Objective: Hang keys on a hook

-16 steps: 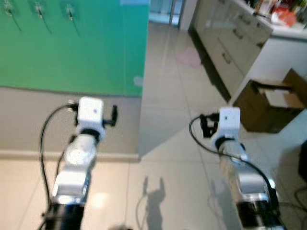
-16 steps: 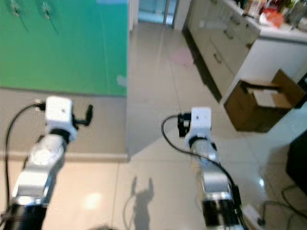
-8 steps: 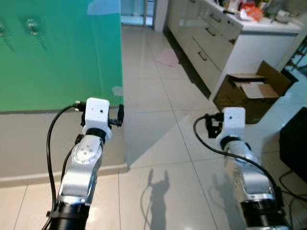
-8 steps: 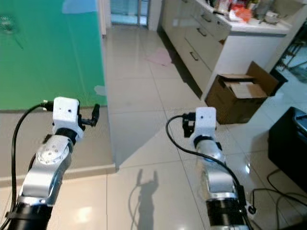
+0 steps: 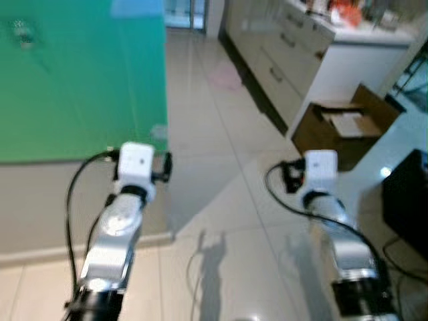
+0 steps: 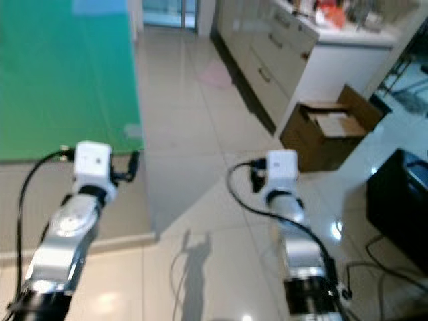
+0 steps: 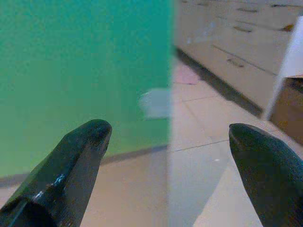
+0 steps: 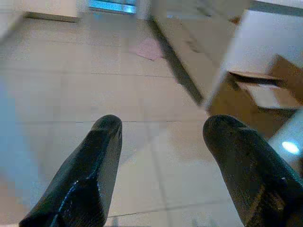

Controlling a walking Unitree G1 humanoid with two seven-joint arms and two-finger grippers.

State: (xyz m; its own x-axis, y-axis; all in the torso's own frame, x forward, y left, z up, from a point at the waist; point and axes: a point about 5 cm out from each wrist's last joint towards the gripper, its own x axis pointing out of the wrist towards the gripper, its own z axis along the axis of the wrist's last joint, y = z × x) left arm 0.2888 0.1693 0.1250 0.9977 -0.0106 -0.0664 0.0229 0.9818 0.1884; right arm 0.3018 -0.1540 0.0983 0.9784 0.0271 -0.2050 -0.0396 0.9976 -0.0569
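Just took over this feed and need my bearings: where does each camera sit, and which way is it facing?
Left and right eye views: on the head, looking forward and down at the tiled floor, over both silver arms.
Left wrist view: along the open left gripper toward the green wall.
Right wrist view: along the open right gripper over the floor.
Shared: the cardboard box by the white cabinets.
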